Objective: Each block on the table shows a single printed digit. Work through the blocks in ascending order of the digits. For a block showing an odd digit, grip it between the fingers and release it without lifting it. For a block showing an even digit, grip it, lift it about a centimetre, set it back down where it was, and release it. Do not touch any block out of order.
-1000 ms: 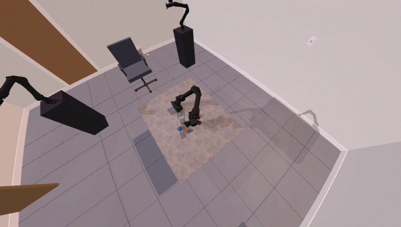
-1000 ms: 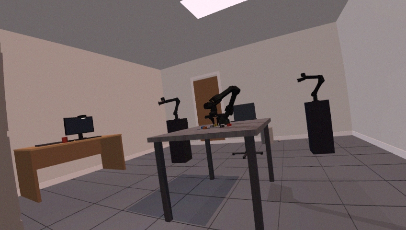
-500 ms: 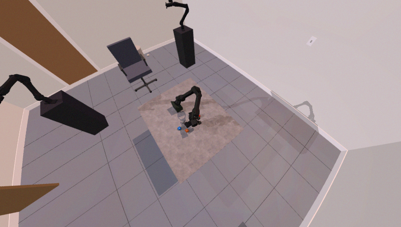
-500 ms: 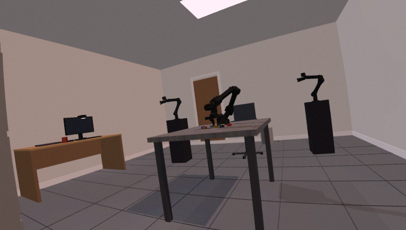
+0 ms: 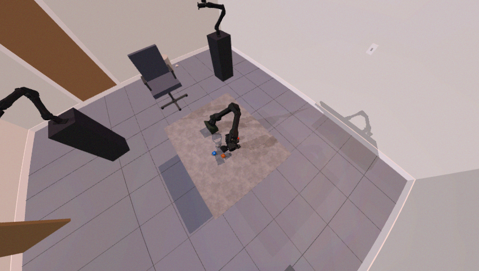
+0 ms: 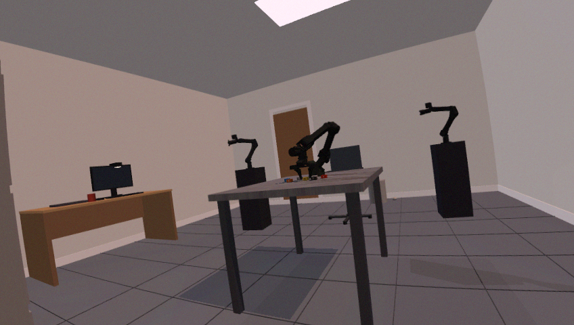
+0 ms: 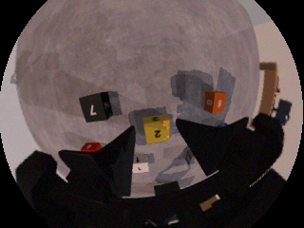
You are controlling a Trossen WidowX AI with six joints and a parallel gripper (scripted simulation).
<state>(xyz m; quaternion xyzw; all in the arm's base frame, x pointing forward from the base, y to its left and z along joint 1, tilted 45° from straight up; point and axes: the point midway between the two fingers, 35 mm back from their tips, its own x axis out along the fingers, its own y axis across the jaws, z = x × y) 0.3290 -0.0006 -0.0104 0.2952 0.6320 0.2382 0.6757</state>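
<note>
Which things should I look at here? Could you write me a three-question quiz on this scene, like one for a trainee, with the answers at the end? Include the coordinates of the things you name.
1. Multiple choice: which digit is on the yellow block (image 7: 157, 134)?
a) 2
b) 5
c) 9

2. True or false: the jaws are shut on the black block (image 7: 93, 108).

3. Fill in the gap: on the wooden desk (image 6: 159, 217), a red ____ stands near the monitor (image 6: 111, 177).

Key: 1. a; 2. false (the jaws stand open, and the black block rests on the table (image 5: 214, 201) (image 6: 290, 196)); 3. mug
</note>
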